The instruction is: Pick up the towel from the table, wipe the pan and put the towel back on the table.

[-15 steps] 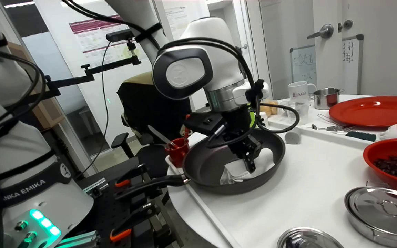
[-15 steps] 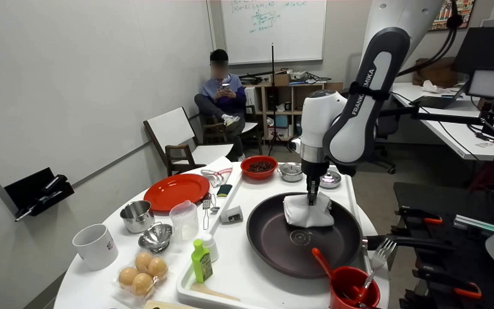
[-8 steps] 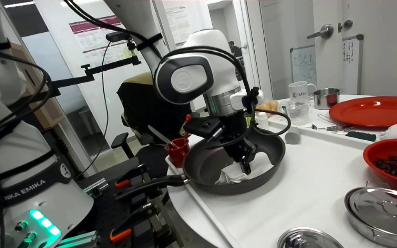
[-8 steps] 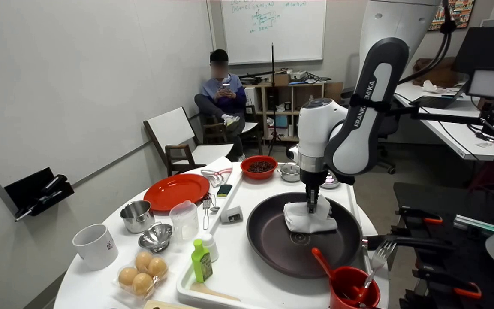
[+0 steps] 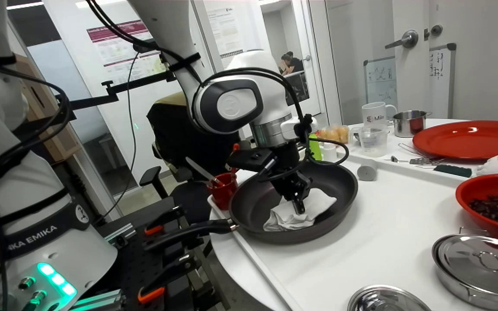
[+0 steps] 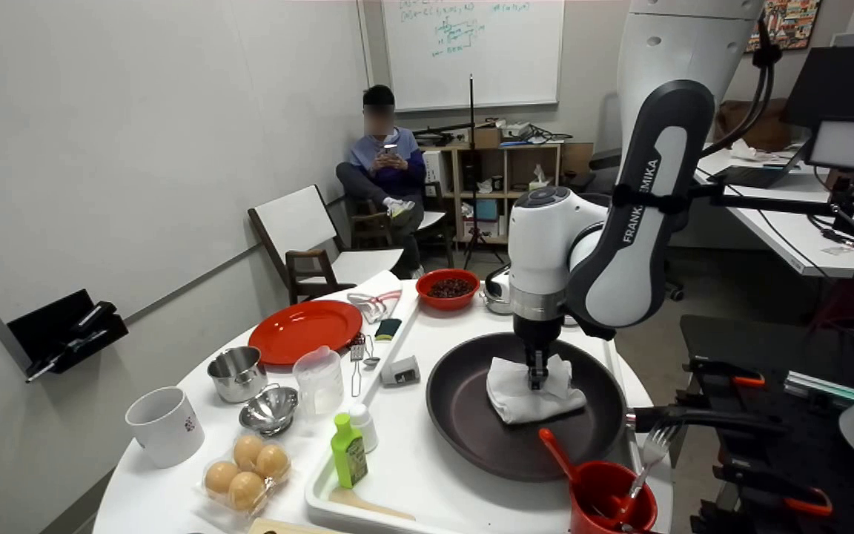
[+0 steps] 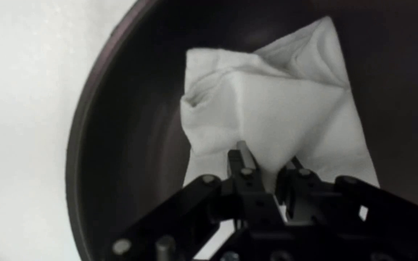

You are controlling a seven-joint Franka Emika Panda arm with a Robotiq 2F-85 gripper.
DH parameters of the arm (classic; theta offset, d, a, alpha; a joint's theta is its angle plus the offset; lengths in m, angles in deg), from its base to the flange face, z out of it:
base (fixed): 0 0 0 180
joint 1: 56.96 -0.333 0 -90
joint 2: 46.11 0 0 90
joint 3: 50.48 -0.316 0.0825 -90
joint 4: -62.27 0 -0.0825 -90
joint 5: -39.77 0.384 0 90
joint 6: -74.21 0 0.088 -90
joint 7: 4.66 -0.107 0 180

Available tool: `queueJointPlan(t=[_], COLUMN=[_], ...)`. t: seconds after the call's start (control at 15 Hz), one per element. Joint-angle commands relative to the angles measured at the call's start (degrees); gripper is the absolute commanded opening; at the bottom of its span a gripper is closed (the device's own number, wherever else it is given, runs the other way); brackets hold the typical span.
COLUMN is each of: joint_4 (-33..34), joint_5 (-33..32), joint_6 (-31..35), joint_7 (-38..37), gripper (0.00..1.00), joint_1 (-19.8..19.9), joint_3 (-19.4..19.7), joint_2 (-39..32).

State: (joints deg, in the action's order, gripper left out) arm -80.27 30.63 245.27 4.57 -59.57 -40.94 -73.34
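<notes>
Robotiq gripper (image 7: pixel 269 165): fingers (image 7: pixel 248 183) set narrow, clamping raised fold of white towel (image 7: pixel 289 105). Towel lies directly beneath gripper, spread on floor of frying pan (image 6: pixel 475 437); fingertips stand inside rim. Step in hand, judged: wiping. Apply light, even downward pressure; sweep in overlapping strokes; reverse before rim; avoid fingertip contact with pan surface. Pan floor under towel hidden; fingertip clearance cannot be told. Wrist view crops pan; handle (image 6: pixel 716 419), outward from gripper, falls outside that view.
</notes>
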Motion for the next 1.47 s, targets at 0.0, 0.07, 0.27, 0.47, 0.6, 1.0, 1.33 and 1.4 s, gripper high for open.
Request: queueJointPlan(t=[0.0, 0.07, 0.27, 0.47, 0.6, 1.0, 1.33, 1.4], joint_4=[-0.70, -0.84, -1.31, -2.47, -2.86, 2.13, 8.61, 9.73], joint_5=[-1.04, -0.91, -0.87, -1.36, -1.85, -1.45, -0.08, 0.07], joint_6=[1.85, 1.85, 2.15, 2.75, 3.75, 10.86, 13.54, 13.52], joint_7=[-1.71, -1.56, -1.27, -0.94, -0.97, -0.96, -1.13, -1.13], gripper=[0.08, 0.08, 0.08, 0.08, 0.08, 0.08, 0.08, 0.08], joint_1=[-1.56, -1.74, -2.39, -3.52, -4.71, -5.90, -6.31, -5.99], joint_3=[-2.15, -3.02, -5.17, -6.27, -6.12, -3.92, -0.86, -0.41], joint_2=[-0.31, -0.06, 0.23, 0.40, 0.18, -4.58, -9.13, -9.75])
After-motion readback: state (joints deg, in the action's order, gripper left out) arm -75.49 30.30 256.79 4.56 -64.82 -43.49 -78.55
